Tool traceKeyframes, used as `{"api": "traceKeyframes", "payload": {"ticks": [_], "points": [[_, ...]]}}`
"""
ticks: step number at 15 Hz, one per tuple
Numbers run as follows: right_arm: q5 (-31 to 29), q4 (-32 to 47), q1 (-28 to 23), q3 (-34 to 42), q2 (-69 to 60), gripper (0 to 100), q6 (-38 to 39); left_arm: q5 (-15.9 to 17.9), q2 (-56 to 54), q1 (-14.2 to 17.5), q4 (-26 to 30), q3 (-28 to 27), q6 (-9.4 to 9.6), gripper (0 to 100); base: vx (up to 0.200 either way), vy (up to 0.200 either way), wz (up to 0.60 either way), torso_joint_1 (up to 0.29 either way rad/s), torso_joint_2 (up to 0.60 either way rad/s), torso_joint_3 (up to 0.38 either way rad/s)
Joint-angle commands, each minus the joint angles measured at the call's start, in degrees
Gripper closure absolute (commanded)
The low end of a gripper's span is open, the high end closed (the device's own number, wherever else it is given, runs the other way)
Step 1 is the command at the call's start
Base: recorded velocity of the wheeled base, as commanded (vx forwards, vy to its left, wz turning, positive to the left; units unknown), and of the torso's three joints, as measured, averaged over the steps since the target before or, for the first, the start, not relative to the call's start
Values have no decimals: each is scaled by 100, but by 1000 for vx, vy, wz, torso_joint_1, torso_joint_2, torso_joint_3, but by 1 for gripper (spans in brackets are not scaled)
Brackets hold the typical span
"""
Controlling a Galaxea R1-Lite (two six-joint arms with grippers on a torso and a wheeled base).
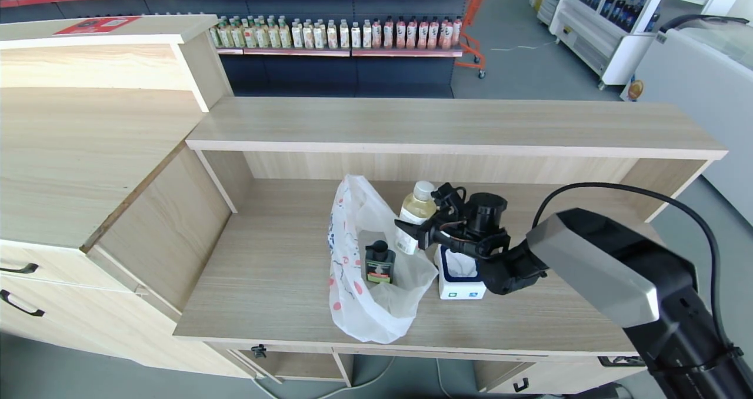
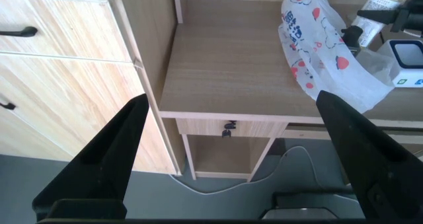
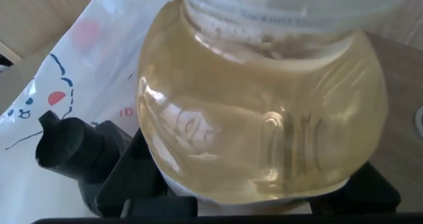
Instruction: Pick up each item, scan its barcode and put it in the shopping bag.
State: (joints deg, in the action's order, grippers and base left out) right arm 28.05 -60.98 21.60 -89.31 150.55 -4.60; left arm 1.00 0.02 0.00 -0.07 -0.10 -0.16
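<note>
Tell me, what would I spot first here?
The right gripper holds a bottle of yellowish drink at the middle of the counter, beside the white shopping bag. A small dark bottle stands inside the bag, and a white-and-blue box sits beside it.

Wooden counter, stocked drink shelves

White bag bears red and blue prints; bottle pale yellow.
</note>
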Motion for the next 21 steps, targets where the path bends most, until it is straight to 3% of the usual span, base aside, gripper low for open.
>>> {"api": "traceKeyframes", "payload": {"ticks": [1,9,21], "points": [[25,24,63,-350,343,100,11,6,-2,0,-1,1,-2,0,0,0,0,0,0,0],[43,464,169,-1221,712,100,38,6,-2,0,-1,1,-2,0,0,0,0,0,0,0],[139,482,239,-1423,1020,100,-50,6,-2,0,-1,1,-2,0,0,0,0,0,0,0]]}}
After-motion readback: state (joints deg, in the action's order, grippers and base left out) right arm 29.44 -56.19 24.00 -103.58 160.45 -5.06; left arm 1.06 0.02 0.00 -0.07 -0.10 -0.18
